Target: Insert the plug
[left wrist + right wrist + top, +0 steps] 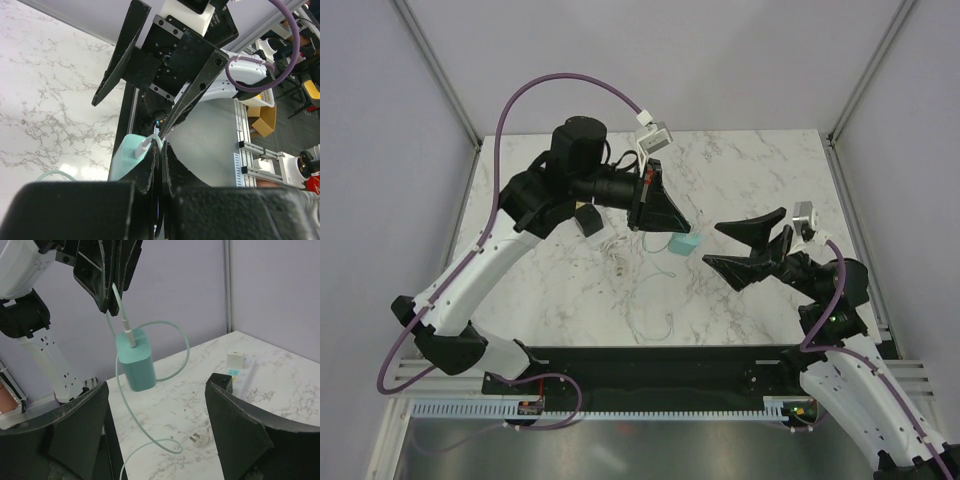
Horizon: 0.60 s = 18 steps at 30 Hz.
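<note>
Left pincer [111,297] pinched on teal cable [188,346] above white plug [129,335], upper left of right-wrist frame. Teal charger [136,362] hung below, off tabletop [280,385]. Right pincer [715,245] spread, facing charger. Seating depth unclear. Next, judged: charger to be clamped, plug pushed home.
</note>
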Each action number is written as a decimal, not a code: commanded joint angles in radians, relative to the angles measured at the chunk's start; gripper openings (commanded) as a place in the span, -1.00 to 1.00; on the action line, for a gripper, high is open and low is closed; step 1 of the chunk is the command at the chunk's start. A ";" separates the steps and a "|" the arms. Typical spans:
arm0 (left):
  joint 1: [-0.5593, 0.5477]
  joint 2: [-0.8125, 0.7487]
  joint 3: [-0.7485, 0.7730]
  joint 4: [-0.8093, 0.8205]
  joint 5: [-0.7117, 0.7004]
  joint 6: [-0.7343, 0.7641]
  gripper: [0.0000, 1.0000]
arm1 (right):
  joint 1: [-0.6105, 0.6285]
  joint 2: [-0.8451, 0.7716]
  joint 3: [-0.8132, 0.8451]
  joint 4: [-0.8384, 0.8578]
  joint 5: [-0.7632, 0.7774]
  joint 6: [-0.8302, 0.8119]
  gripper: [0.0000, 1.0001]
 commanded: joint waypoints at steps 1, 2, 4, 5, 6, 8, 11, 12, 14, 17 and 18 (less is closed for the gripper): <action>0.003 0.003 0.056 0.008 0.060 -0.031 -0.95 | 0.014 0.022 0.036 0.152 -0.074 0.052 0.71; 0.003 0.006 0.060 0.008 0.063 -0.031 -0.95 | 0.017 0.042 0.043 0.180 -0.074 0.058 0.71; 0.003 0.006 0.064 0.008 0.065 -0.033 -0.96 | 0.028 0.071 0.059 0.206 -0.092 0.066 0.69; 0.003 0.007 0.067 0.008 0.065 -0.033 -0.95 | 0.036 0.106 0.072 0.250 -0.103 0.095 0.67; 0.003 0.007 0.070 0.008 0.063 -0.034 -0.95 | 0.044 0.124 0.082 0.269 -0.124 0.106 0.66; 0.004 0.012 0.076 0.008 0.063 -0.039 -0.95 | 0.071 0.163 0.108 0.280 -0.130 0.105 0.64; 0.003 0.015 0.089 0.008 0.069 -0.048 -0.95 | 0.113 0.183 0.129 0.226 -0.106 0.025 0.63; 0.003 0.015 0.095 0.008 0.071 -0.048 -0.95 | 0.129 0.184 0.132 0.215 -0.098 0.008 0.63; 0.003 0.017 0.099 0.008 0.071 -0.051 -0.96 | 0.145 0.192 0.135 0.194 -0.081 -0.021 0.63; 0.003 0.017 0.112 0.008 0.072 -0.056 -0.95 | 0.171 0.211 0.141 0.194 -0.071 -0.046 0.61; 0.003 0.021 0.116 0.007 0.071 -0.057 -0.95 | 0.183 0.218 0.146 0.194 -0.071 -0.057 0.59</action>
